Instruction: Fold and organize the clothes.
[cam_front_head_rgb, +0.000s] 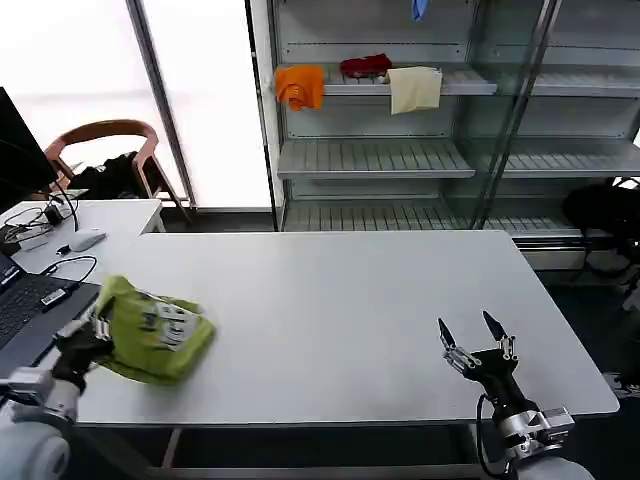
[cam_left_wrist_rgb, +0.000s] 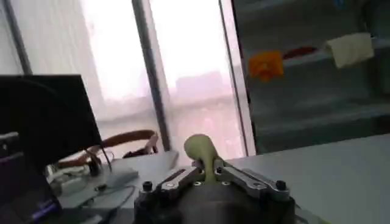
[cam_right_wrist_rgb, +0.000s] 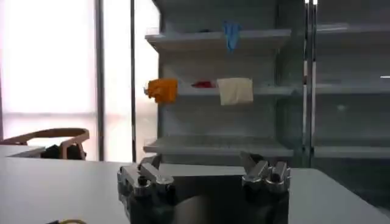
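The clothes (cam_front_head_rgb: 155, 335), a lime yellow-green T-shirt with a white print on top, hang bunched in a loose bundle from my left gripper above the white table (cam_front_head_rgb: 340, 290) near its front left. My left gripper (cam_front_head_rgb: 95, 335) is at the bundle's left edge, shut on a fold of it. In the left wrist view a pinched lump of the green fabric (cam_left_wrist_rgb: 204, 152) sticks up from between the closed fingers of that gripper (cam_left_wrist_rgb: 210, 173). My right gripper (cam_front_head_rgb: 470, 330) hovers over the table's front right, far from the shirt, open and holding nothing; it is also in the right wrist view (cam_right_wrist_rgb: 201, 164).
A laptop (cam_front_head_rgb: 20, 300), cables and a mouse (cam_front_head_rgb: 85, 240) sit on the desk left of the shirt. A wooden chair (cam_front_head_rgb: 105, 140) stands behind. The rear shelving holds an orange cloth (cam_front_head_rgb: 300, 85), a red item (cam_front_head_rgb: 366, 66) and a cream cloth (cam_front_head_rgb: 414, 88).
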